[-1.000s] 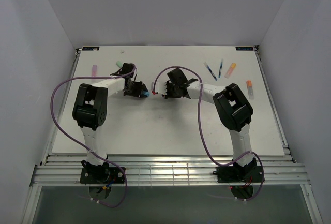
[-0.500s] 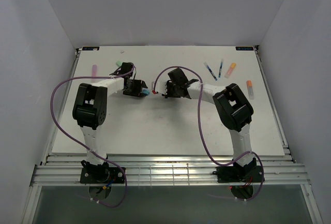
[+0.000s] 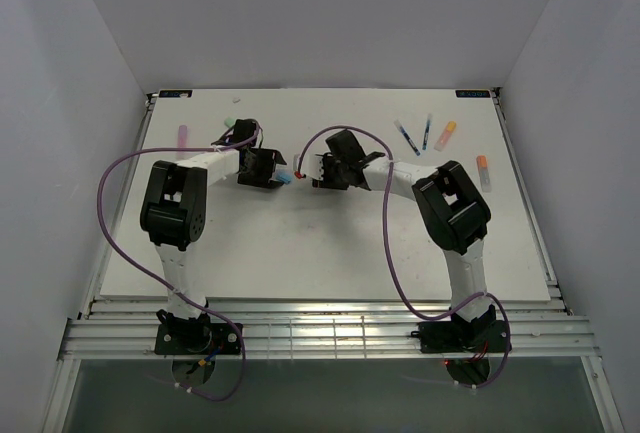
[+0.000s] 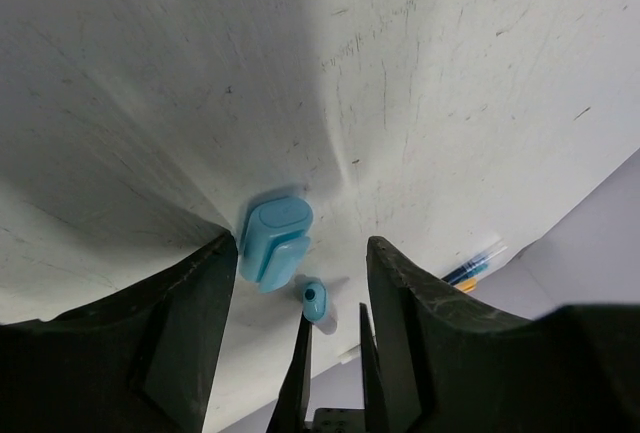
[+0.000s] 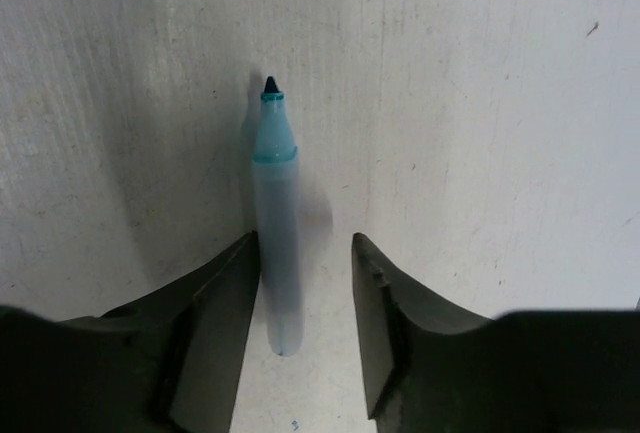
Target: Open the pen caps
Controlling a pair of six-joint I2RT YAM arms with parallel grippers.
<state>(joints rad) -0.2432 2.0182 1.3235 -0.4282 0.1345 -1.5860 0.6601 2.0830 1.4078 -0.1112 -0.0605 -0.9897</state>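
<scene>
Both grippers parted: left gripper [image 4: 302,251] straddles the blue cap [image 4: 274,240], right gripper [image 5: 304,245] straddles the uncapped pen [image 5: 275,203].

Light blue cap [image 4: 275,241], pale blue pen [image 5: 276,213] with dark tip, white scuffed table [image 4: 450,73]

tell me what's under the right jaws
A light blue pen, uncapped with its dark tip bare, sits over the white table between the open jaws. The fingers hide the table on either side of its lower end.
</scene>
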